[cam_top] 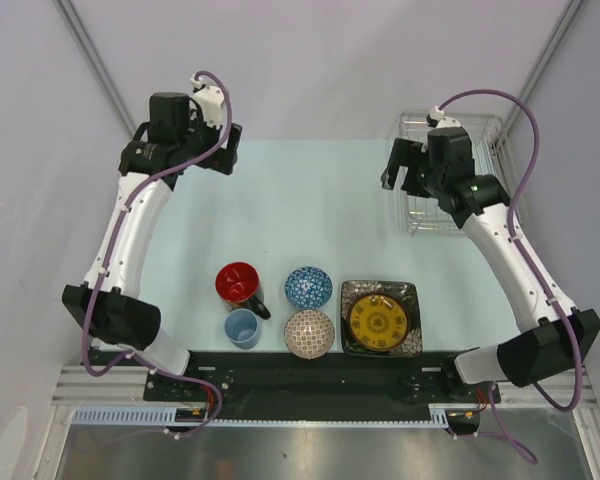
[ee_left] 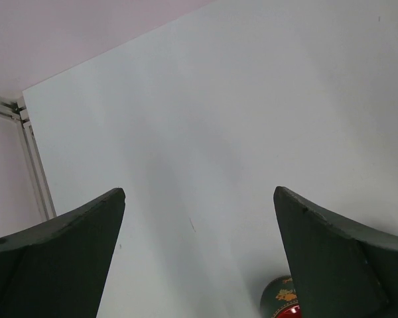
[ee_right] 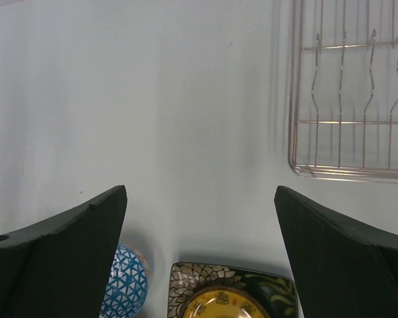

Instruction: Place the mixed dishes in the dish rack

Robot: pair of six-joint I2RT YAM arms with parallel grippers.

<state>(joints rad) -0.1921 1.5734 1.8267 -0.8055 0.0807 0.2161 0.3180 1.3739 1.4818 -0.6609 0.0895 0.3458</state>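
Near the table's front edge stand a red-inside dark mug [cam_top: 240,284], a small light-blue cup [cam_top: 242,327], a blue-patterned bowl [cam_top: 308,287] and a pinkish-beige bowl [cam_top: 309,333]. A round yellow plate [cam_top: 378,319] lies on a dark square floral plate [cam_top: 408,300]. The silver wire dish rack [cam_top: 485,132] sits at the back right. My left gripper [cam_top: 216,157] hangs open, high over the back left. Beside the rack's left edge my right gripper [cam_top: 404,170] is open too. The right wrist view shows the rack [ee_right: 348,119], blue bowl [ee_right: 127,281] and both plates [ee_right: 225,301]. The left wrist view catches the mug [ee_left: 282,299].
White walls with metal frame posts [cam_top: 92,55] close in the table on three sides. A black rail [cam_top: 310,385] with both arm bases runs along the near edge. Bare pale table [cam_top: 310,210] lies between the dishes and the grippers.
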